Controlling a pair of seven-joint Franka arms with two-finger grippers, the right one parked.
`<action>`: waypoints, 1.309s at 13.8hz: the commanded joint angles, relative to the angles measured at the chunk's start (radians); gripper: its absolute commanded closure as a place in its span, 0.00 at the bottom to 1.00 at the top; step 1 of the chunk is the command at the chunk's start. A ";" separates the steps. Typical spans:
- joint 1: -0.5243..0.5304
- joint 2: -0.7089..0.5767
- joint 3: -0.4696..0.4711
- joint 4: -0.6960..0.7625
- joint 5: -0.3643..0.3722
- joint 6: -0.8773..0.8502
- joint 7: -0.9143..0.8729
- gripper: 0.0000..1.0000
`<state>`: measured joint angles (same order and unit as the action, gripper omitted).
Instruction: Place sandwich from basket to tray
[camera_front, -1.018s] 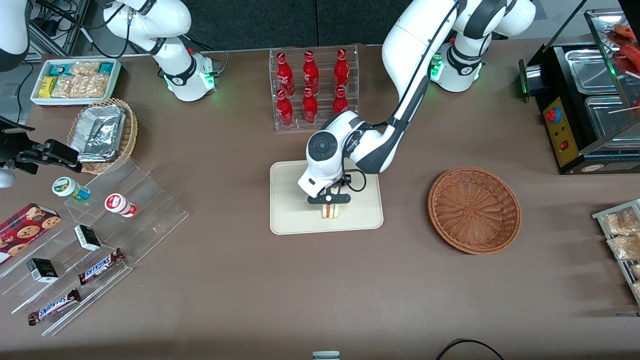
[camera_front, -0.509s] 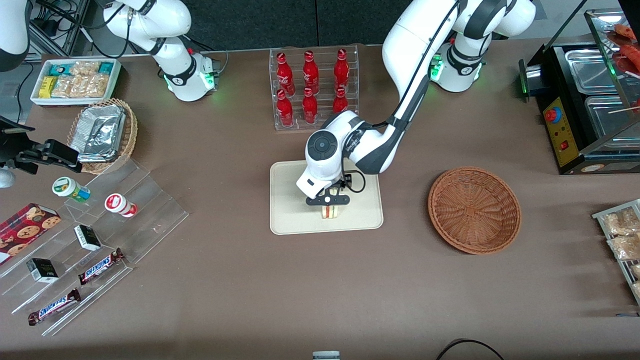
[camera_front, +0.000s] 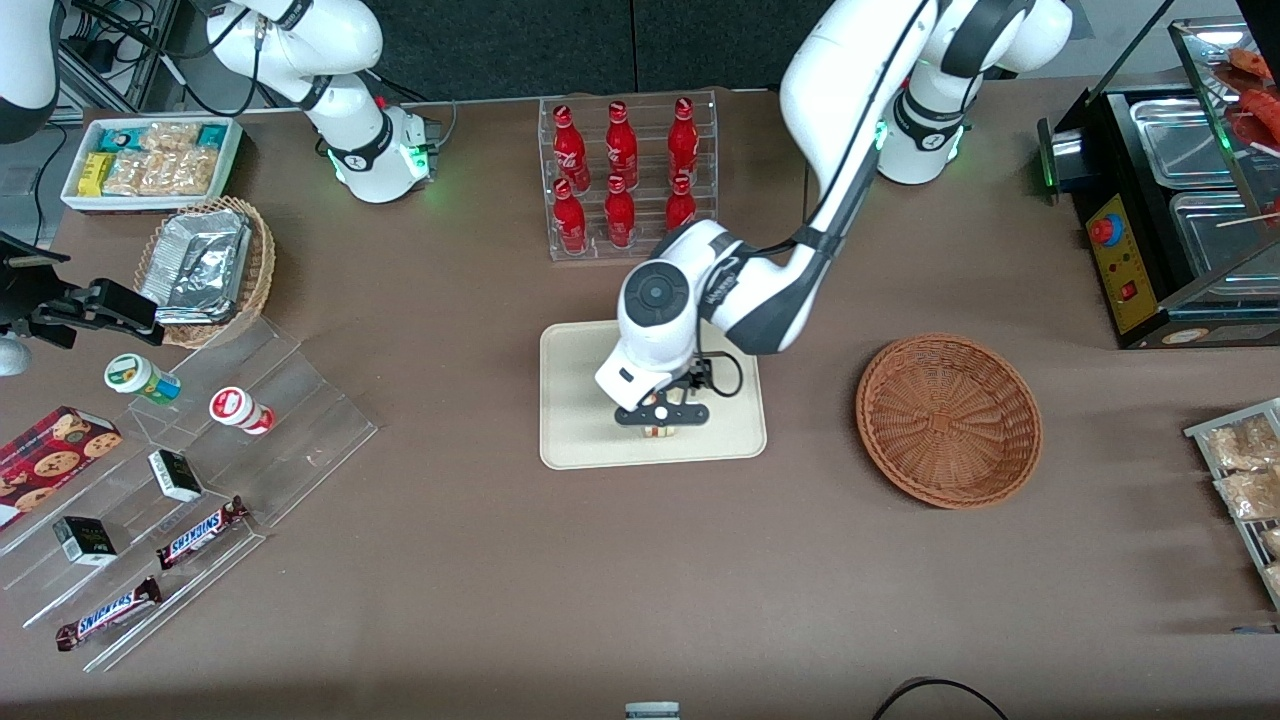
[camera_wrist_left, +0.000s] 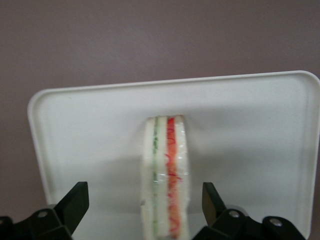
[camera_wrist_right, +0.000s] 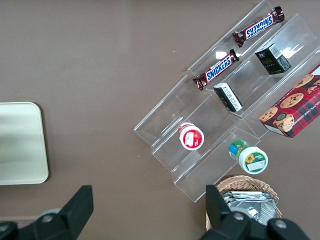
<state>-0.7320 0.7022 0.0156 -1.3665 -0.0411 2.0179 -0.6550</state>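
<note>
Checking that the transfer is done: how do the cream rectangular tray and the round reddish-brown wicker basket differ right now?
The cream rectangular tray is flat, smooth and low-rimmed; the round reddish-brown wicker basket is a woven bowl. The tray carries the triangular white-bread sandwich, standing on edge; the basket holds nothing. The left gripper hangs open over the tray, fingers apart from the sandwich; nothing hangs over the basket. Both sit on the brown table.

The working arm has glossy white shells with dark grey joint bands, a round dark cap with a small ring on its wrist, and a green light at its base. A thin black cable loops beside the black gripper, jaws apart.
</note>
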 joint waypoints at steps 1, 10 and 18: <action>0.077 -0.081 -0.003 -0.014 -0.008 -0.068 0.130 0.00; 0.362 -0.232 0.003 -0.058 0.001 -0.245 0.408 0.00; 0.546 -0.360 0.003 -0.160 -0.007 -0.255 0.534 0.00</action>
<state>-0.2220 0.4074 0.0287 -1.4623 -0.0408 1.7679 -0.1469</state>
